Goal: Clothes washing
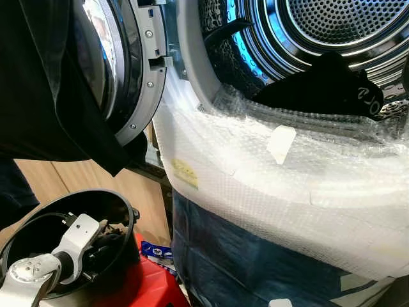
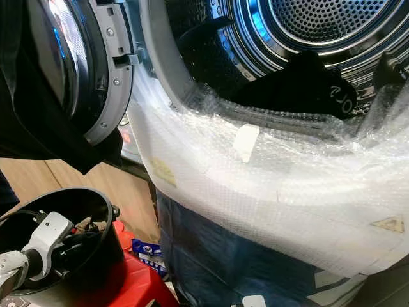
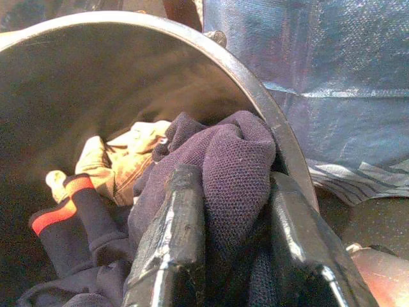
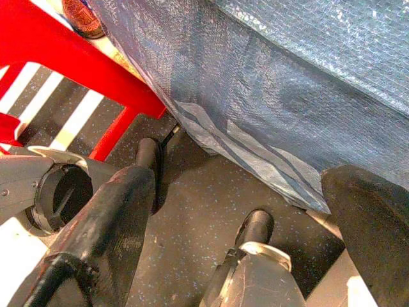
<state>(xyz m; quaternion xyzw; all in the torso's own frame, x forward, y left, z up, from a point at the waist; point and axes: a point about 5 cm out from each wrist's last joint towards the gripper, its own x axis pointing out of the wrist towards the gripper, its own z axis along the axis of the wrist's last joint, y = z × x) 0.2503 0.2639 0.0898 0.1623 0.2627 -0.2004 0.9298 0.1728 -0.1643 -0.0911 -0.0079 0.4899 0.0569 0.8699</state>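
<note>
The left gripper (image 3: 233, 256) is down inside a round black laundry bucket (image 1: 25, 224), its fingers (image 3: 169, 249) closed narrowly on a fold of dark purple knit garment (image 3: 230, 160). Beside that garment in the bucket lie a tan cloth (image 3: 121, 160) and a dark sock with a red band (image 3: 61, 214). The bucket stands on a red stool (image 1: 144, 281) near the lower front corner of the washing machine, whose blue-wrapped front panel (image 1: 255, 262) rises just beside it. Clear bubble wrap (image 1: 287, 185) covers the machine's front below the drum opening. A black garment (image 1: 326, 89) lies at the mouth of the perforated steel drum (image 1: 345, 22). The round door (image 1: 121, 70) stands open at the left, dark cloth (image 1: 45, 83) draped over it. The right gripper (image 4: 255, 211) hangs low over the speckled floor (image 4: 198, 211), fingers spread wide and empty.
</note>
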